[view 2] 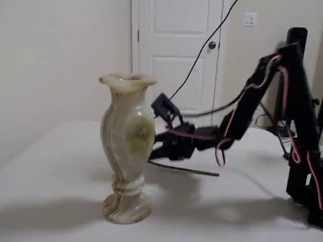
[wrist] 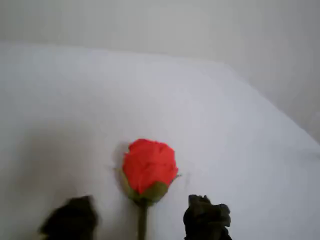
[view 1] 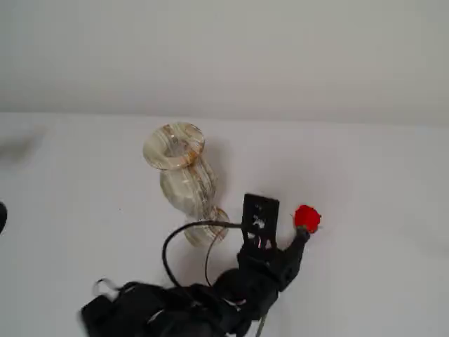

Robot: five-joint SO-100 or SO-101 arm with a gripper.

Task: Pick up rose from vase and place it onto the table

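Note:
The rose (view 1: 306, 218) is out of the vase and lies low over the white table (view 1: 365, 182), to the right of the vase in a fixed view. In the wrist view its red bloom (wrist: 149, 166) sits just ahead of my gripper (wrist: 139, 205). The two dark fingertips (wrist: 207, 217) stand well apart on either side of the thin stem, not touching it. The marbled vase (view 1: 179, 172) stands upright and empty. In a fixed view from the side the vase (view 2: 126, 146) hides the bloom. Only the stem (view 2: 186, 169) shows there, nearly level, behind my gripper (view 2: 159, 154).
My black arm (view 2: 298, 116) with its red and white wires rises at the right of the side fixed view. A black cable (view 1: 172, 242) loops near the vase's foot. A white door (view 2: 176, 50) and walls stand behind the table.

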